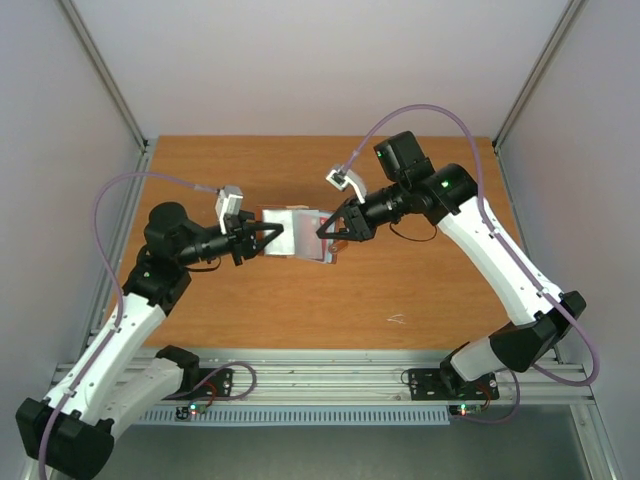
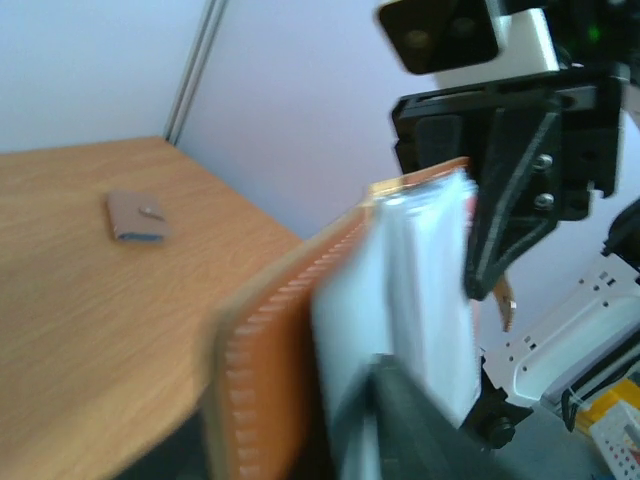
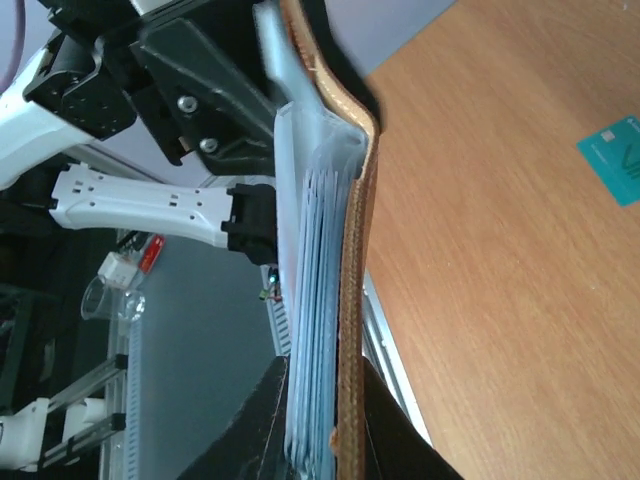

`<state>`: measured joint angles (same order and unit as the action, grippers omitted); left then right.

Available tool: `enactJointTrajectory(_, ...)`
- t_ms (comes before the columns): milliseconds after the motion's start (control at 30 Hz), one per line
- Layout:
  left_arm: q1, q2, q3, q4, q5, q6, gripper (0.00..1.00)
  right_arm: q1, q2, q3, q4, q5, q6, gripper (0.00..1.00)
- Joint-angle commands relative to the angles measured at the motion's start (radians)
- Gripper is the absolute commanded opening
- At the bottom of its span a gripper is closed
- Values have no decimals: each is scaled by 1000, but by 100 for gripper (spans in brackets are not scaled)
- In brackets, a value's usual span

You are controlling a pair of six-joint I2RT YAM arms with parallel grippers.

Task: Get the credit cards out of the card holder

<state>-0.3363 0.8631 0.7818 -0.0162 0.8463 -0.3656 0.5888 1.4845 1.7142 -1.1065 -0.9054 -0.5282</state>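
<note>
The card holder is held open above the table's middle, between both grippers. It has an orange-brown stitched cover and pale grey-white sleeves. My left gripper is closing on its left edge, and one dark finger lies over the pale lining in the blurred left wrist view. My right gripper is shut on its right edge, with the cover and sleeves pinched between its fingers. A teal-green credit card lies flat on the table. A red card shows through the sleeves.
A small taupe flat thing with a snap-like spot lies on the wooden table. White walls stand on three sides. Metal rails and both arm bases run along the near edge.
</note>
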Motion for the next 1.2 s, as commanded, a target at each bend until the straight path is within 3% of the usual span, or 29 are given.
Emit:
enactJointTrajectory(0,-20,-7,-9,136,44,-14,6,10,-19,-3,85,-75,18,6)
enactJointTrajectory(33,-20,-11,-7,145,57,-14,1,11,-32,-18,115,-77,26,10)
enactJointTrajectory(133,-17,-33,3,159,14,-42,0,-6,-82,-80,187,-38,51,24)
enactJointTrajectory(233,-4,-47,4,175,-45,-78,0,-85,-133,-160,282,-92,132,28)
enactJointTrajectory(400,-2,-40,3,219,-31,-110,0,-110,-171,-210,355,-118,182,28)
enactJointTrajectory(567,-3,-41,4,231,-13,-107,0,-110,-154,-217,391,-45,232,26)
enactJointTrajectory(733,-3,-39,-2,232,-23,-114,0,-93,-136,-231,458,-36,266,31)
enactJointTrajectory(867,-3,-37,-2,232,-20,-113,0,-76,-116,-221,459,-24,263,19)
enactJointTrajectory(1067,-3,-36,-8,237,-15,-112,0,-45,-86,-209,461,12,260,18)
enactJointTrajectory(1167,-3,-33,-10,237,-16,-112,0,-29,-67,-197,471,21,265,22)
